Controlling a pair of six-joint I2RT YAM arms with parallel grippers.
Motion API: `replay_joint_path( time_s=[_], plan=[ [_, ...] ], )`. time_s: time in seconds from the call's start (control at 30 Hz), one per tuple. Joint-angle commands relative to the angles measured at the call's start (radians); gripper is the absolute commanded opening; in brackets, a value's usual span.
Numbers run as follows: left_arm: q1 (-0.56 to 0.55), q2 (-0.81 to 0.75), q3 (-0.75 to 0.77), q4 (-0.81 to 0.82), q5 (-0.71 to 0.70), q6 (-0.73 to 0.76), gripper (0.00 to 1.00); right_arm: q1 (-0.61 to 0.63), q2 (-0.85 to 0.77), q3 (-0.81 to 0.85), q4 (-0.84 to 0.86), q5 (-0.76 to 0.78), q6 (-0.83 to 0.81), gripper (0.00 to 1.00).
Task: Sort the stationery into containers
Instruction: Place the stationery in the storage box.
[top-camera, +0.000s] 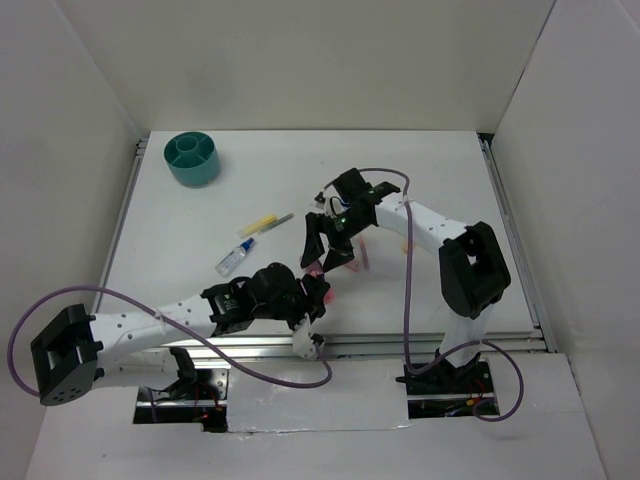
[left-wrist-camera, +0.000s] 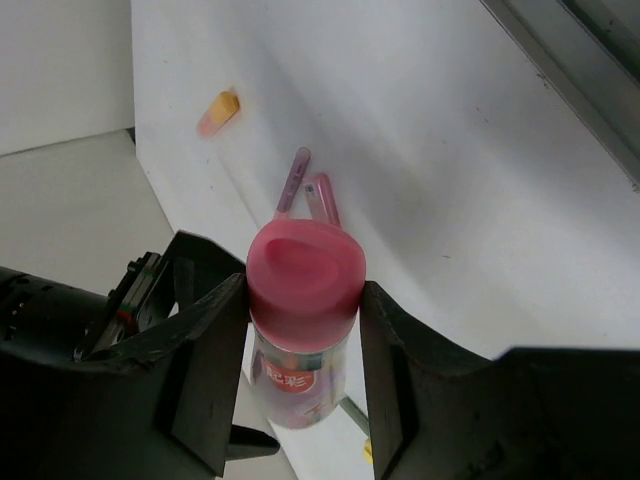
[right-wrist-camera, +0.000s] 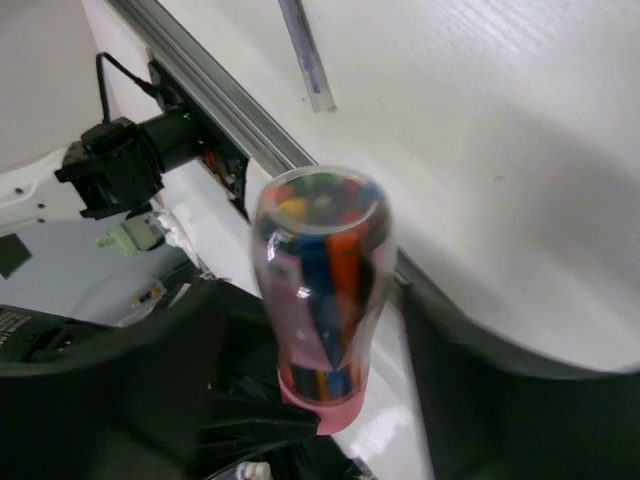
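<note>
A clear bottle with a pink cap (left-wrist-camera: 305, 270), full of coloured pieces, hangs above the table's near middle. My left gripper (left-wrist-camera: 303, 300) is shut on its cap, with both pads touching the pink sides. My right gripper (right-wrist-camera: 325, 330) stands open around the bottle's clear body (right-wrist-camera: 320, 260), with a gap showing on the right side. From above, the two grippers meet at the bottle (top-camera: 318, 268). The teal tub (top-camera: 192, 158) sits at the far left. A yellow highlighter (top-camera: 262, 224) and a white blue-capped bottle (top-camera: 234, 258) lie left of centre.
Two pink pens (left-wrist-camera: 322, 198) lie under the grippers, and an orange and pink marker (left-wrist-camera: 218, 113) lies farther off. A thin purple pen (right-wrist-camera: 305, 55) lies near the metal rail (right-wrist-camera: 230, 95). White walls enclose the table on three sides.
</note>
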Motion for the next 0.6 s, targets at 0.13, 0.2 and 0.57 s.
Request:
replay_joint_path(
  time_s=[0.13,0.2,0.57],
  plan=[
    [-0.060,-0.116,0.155,-0.029,-0.022,-0.418,0.02,-0.104,-0.082,0.152,-0.061,0.054,-0.109,0.90],
    [-0.054,-0.116,0.256,-0.078,-0.048,-0.661,0.01,-0.202,-0.097,0.179,-0.064,0.054,-0.110,0.90],
    [0.556,0.035,0.564,-0.007,0.120,-1.365,0.00,-0.642,-0.146,0.106,-0.021,-0.151,-0.083,0.88]
  ],
)
